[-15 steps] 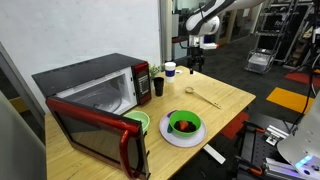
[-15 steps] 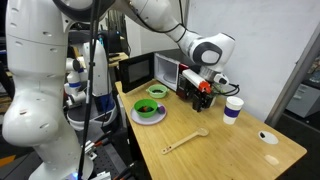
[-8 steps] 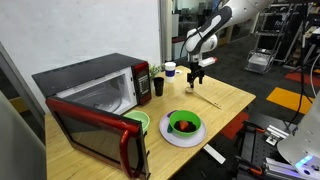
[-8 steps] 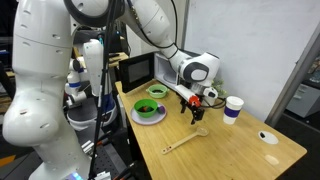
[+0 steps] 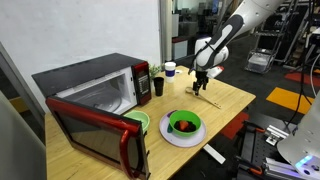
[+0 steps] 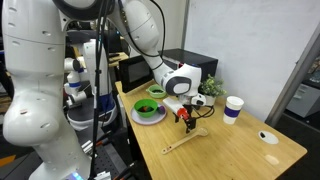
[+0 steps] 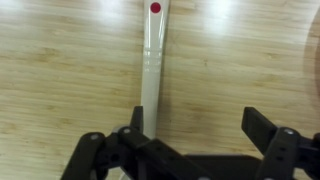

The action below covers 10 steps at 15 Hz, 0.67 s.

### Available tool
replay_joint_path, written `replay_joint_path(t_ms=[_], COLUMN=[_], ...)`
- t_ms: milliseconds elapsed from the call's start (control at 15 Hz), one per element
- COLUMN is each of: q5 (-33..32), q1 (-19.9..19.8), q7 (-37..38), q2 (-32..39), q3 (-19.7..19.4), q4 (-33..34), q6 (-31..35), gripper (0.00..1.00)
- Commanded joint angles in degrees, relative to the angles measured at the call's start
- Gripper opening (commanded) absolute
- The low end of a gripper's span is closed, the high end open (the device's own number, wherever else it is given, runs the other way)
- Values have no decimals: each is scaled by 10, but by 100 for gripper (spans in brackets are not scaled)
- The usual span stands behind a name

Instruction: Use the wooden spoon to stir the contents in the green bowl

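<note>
The wooden spoon (image 7: 150, 60) lies flat on the wooden table; in the wrist view its handle, with a red dot near the far end, runs up from just inside my left finger (image 7: 137, 120). My gripper (image 7: 200, 125) is open and hangs low over the spoon, holding nothing. Both exterior views show the gripper (image 5: 200, 86) (image 6: 187, 118) over the spoon (image 5: 211, 102) (image 6: 186, 140). The green bowl (image 5: 184, 124) (image 6: 150, 108) sits on a white plate (image 5: 170, 138) (image 6: 138, 117) with red and dark contents (image 5: 185, 126) inside.
A microwave (image 5: 95, 88) with its red door (image 5: 95, 135) swung open stands at the table's far end, a lime-green bowl (image 5: 140, 121) beside the door. A black cup (image 5: 158, 86) and a white cup (image 5: 170, 70) (image 6: 233, 108) stand near it. A white flat strip is below the table, past its edge.
The arm has swung away from the cups and come down over the spoon. The jaws stayed open; the spoon and bowl have not moved.
</note>
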Motion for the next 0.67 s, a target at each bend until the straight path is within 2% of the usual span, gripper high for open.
replay_joint_path(t_ms=[0,200,600], q5=[-9,8,20], q1=[-19,-39,-61], q7=[-26,-52,-76], q2=[-29,-20,-9], q3=[5,9,18], q4=[-61,-63,-47], q6=[79,109,116], gripper=[100,100,100])
